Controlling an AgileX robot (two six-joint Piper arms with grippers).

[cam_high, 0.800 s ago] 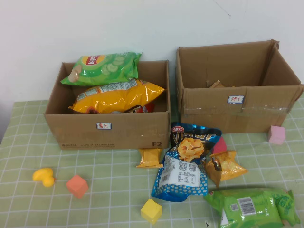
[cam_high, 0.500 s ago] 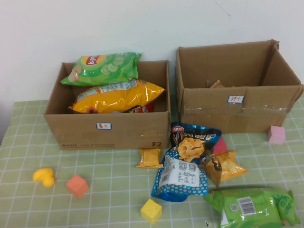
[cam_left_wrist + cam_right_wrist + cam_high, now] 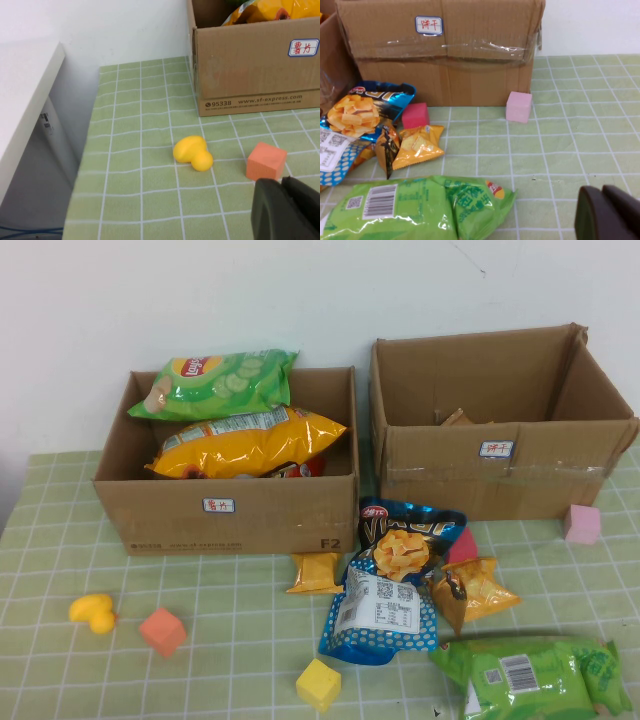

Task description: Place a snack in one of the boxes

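Note:
Two open cardboard boxes stand at the back. The left box (image 3: 230,512) holds a green chip bag (image 3: 215,382) and a yellow bag (image 3: 245,442). The right box (image 3: 500,475) shows a little orange inside. In front lie a blue snack bag (image 3: 390,585), two small orange packets (image 3: 316,572) (image 3: 478,590) and a green bag (image 3: 530,675). Neither gripper shows in the high view. My left gripper (image 3: 282,181) is shut and empty, raised well above table height. My right gripper (image 3: 602,190) is shut and empty, to the right of the green bag (image 3: 410,210).
A yellow duck (image 3: 92,612), an orange cube (image 3: 162,630), a yellow cube (image 3: 318,684), a red cube (image 3: 462,545) and a pink cube (image 3: 582,523) lie on the green checked cloth. The table's left edge (image 3: 87,150) drops off beside the duck (image 3: 194,152).

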